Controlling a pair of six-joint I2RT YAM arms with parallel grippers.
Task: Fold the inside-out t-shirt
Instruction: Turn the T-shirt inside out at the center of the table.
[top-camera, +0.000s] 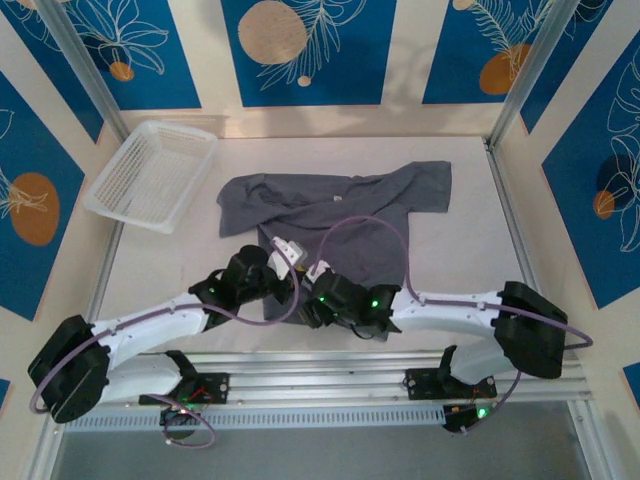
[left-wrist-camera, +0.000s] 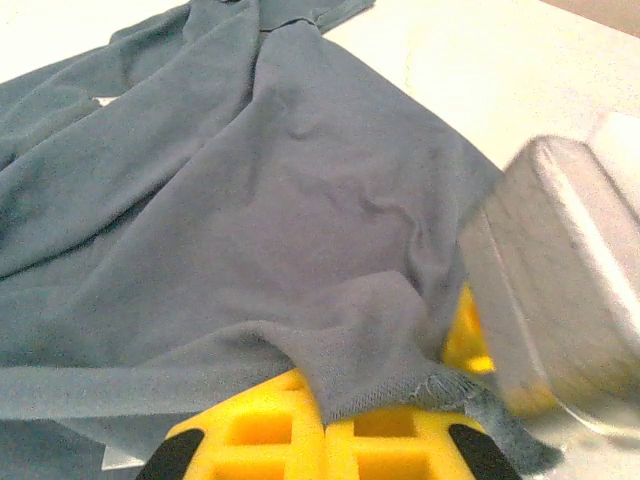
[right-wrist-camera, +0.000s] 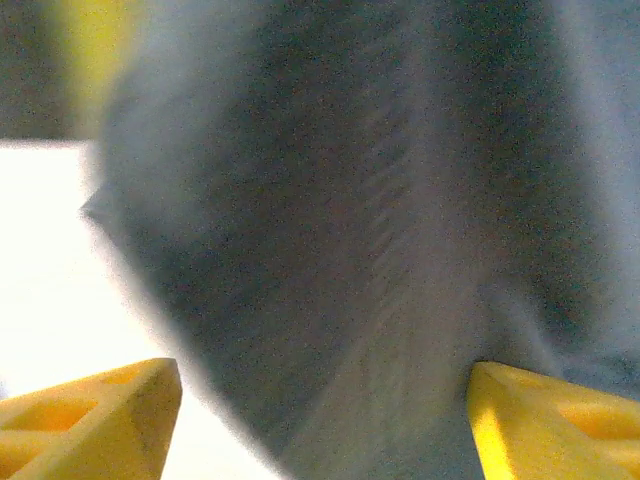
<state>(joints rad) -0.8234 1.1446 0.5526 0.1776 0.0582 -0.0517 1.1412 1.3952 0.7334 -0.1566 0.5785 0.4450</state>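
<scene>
T-shirt: the grey t-shirt (top-camera: 335, 205) lies in the middle of the tabletop (top-camera: 460, 270). It is spread out but wrinkled, and its near edge reaches down to the two arms.

Left gripper: the left gripper (left-wrist-camera: 322, 428) is squeezed together on the near edge of the t-shirt. A bit of the hem is pinched between its yellow fingers (left-wrist-camera: 260, 435), and the rest of the cloth stretches away from it.

Right gripper: the right gripper (right-wrist-camera: 320, 425) has its yellow fingers (right-wrist-camera: 90, 410) wide apart. Grey cloth hangs in the gap, very close and blurry. It brushes one finger, but nothing is squeezed.

Both grippers: from the top they sit just beside each other at the near edge of the t-shirt.

Basket: a white basket (top-camera: 150, 175) sits to the left of the t-shirt, apart from it.
</scene>
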